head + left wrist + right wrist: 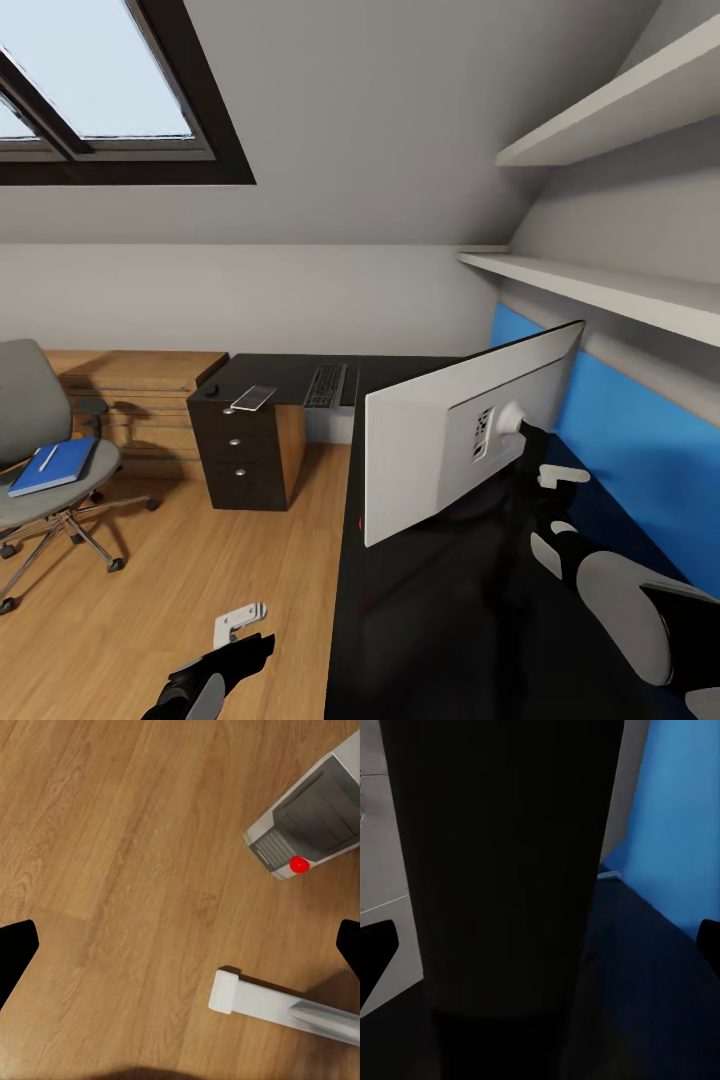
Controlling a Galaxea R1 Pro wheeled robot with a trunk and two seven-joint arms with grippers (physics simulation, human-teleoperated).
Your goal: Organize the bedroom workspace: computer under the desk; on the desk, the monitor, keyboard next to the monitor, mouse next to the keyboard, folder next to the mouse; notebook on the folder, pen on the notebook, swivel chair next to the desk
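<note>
My right claw (545, 478) sits just behind the wide flat monitor with the white back and black stand (455, 440), close against the stand. My wrist camera there looks straight at the dark stand column (502, 870), with the white back at one edge and the blue wall panel (679, 825) beyond. Whether the fingers are clamped on the stand or merely beside it I cannot tell; the dark column hides them. I judge I am here to steady or turn the monitor, since it stands on the glossy black tabletop (440, 620) with its back toward me.

My left claw (238, 620) hangs low over the light wood floor (112, 832), fingers apart and holding nothing, kept out of the way. Its camera sees a grey and white computer with a red dot (311, 821).

Farther out, the slim dark-keyed keyboard (326, 385) lies on the far wing of the tabletop, well apart from the monitor. A small thin grey notebook (254, 397) lies above the dark three-drawer unit (237, 450), with the small black mouse (211, 391) just beside it. The grey padded swivel chair (35, 440) stands away from the tabletop, carrying the bright blue folder (55, 466) with the slim white pen (47, 458) lying on it. These are yet to be gathered.
</note>
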